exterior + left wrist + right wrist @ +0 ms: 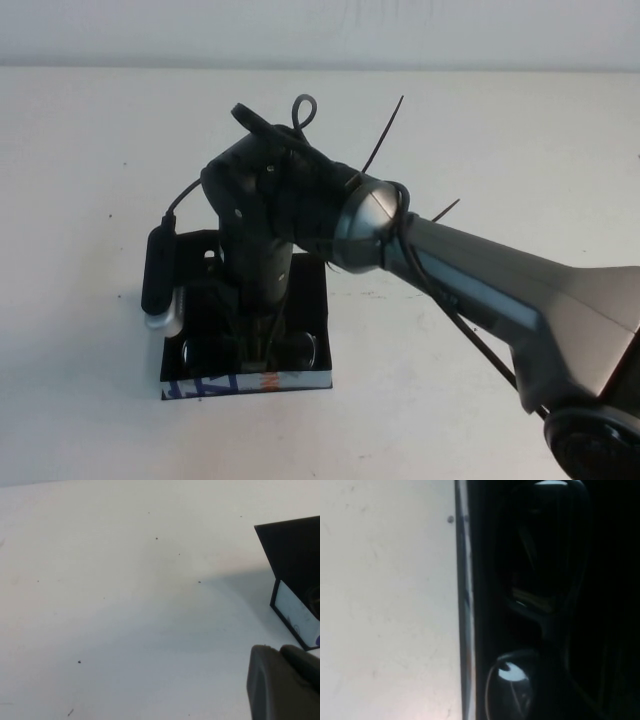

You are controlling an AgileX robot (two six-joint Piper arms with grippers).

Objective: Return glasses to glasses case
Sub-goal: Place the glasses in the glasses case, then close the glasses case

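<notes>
The black glasses case [245,383] lies open on the white table, its blue-and-white front edge toward me. The dark-framed glasses [301,348] lie inside it, one lens on each side of my right gripper [262,352]. That gripper points straight down into the case, its fingers close together at the bridge between the lenses. In the right wrist view the glasses [545,545] fill the dark interior beside the case's rim [465,605]. My left gripper [285,685] shows only as a dark finger in the left wrist view, off to one side of the case [295,555].
The white table [450,130] stretches bare around the case. The right arm's black wrist camera [158,268] and its cable hang over the case's left side. Loose cable ties [385,130] stick up from the right arm.
</notes>
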